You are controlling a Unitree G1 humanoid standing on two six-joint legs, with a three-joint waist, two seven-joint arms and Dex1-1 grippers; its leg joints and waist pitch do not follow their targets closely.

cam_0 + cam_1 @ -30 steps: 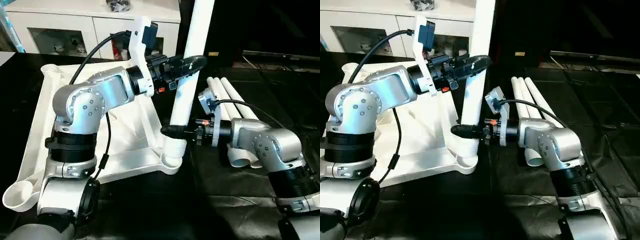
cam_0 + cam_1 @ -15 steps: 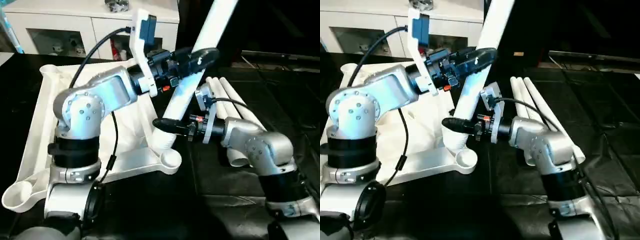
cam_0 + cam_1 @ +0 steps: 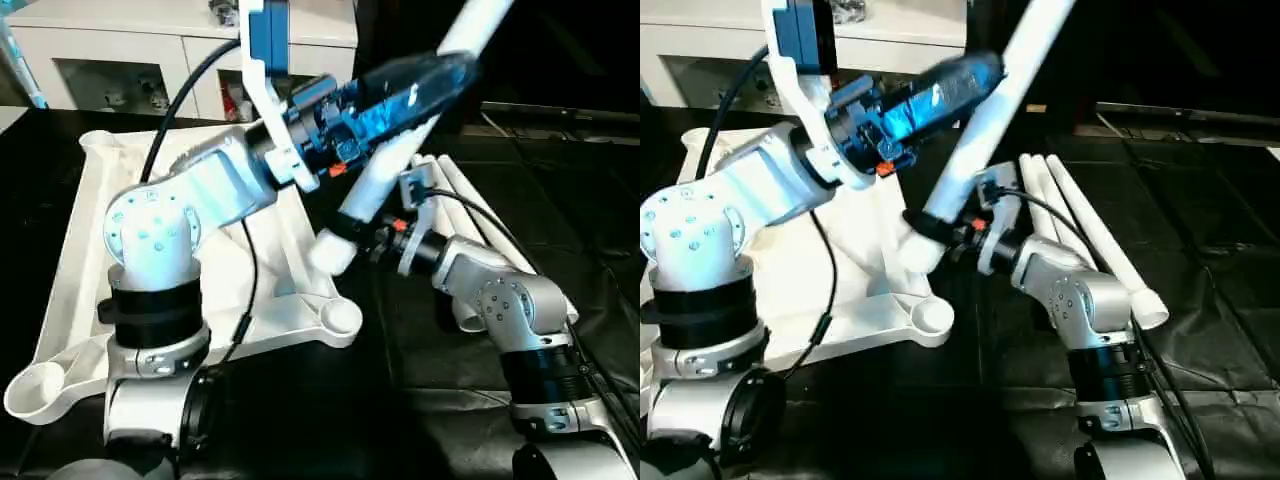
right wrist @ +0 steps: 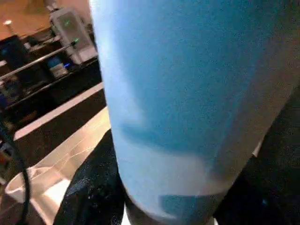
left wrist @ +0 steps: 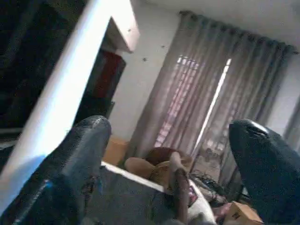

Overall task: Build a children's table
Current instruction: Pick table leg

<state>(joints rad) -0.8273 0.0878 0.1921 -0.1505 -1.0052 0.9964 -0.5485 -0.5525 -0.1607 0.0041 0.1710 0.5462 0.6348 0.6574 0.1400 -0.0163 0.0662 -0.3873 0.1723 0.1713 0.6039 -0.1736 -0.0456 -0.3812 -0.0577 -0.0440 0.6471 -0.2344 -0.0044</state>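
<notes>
While the table top [image 3: 80, 260] lies upside down on the black surface [image 3: 330, 400], ribbed underside up, one white leg [image 3: 980, 130] hangs tilted in the air above its near corner socket [image 3: 340, 316], thick end low, thin end rising away. Right gripper [image 3: 930, 228] has its fingers clamped on the leg near the thick end. Left gripper [image 5: 171, 159] sits higher along the leg, fingers [image 5: 75, 168] wide apart, the leg just beside one. Three more legs [image 3: 1080, 225] lie side by side on the surface to the right.
</notes>
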